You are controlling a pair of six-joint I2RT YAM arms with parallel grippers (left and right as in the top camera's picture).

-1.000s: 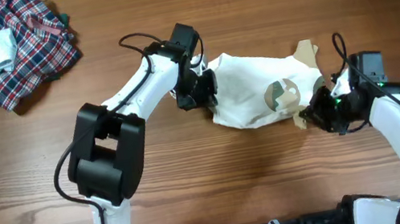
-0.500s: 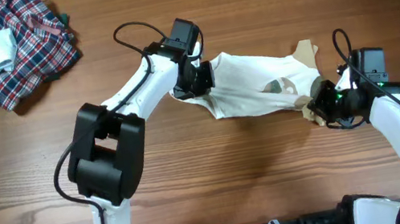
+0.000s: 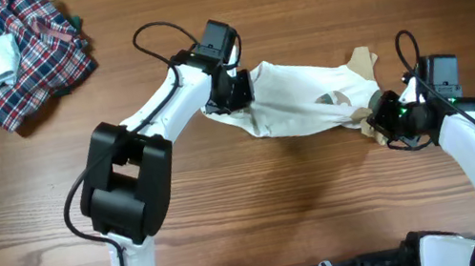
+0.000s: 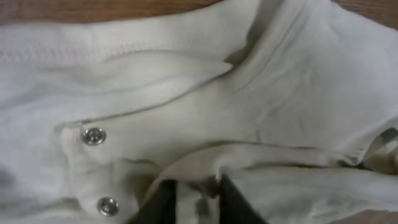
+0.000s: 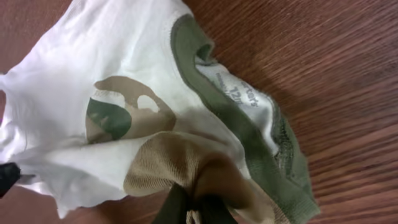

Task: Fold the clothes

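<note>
Overhead straight down, both wrist views close, sharing the garment (image 3: 300, 103)

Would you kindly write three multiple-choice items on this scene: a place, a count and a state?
1. Where on the table is the plaid heap? A far left corner; B between the arms; C beside the right arm.
2. How many metal snaps does the left wrist view show? A none; B two; C five.
3. The right gripper is: A open; B shut on nothing; C shut on the garment.
1 A: overhead shows it there. 2 B: both sit on white cloth. 3 C: it pinches the tan part.
</note>
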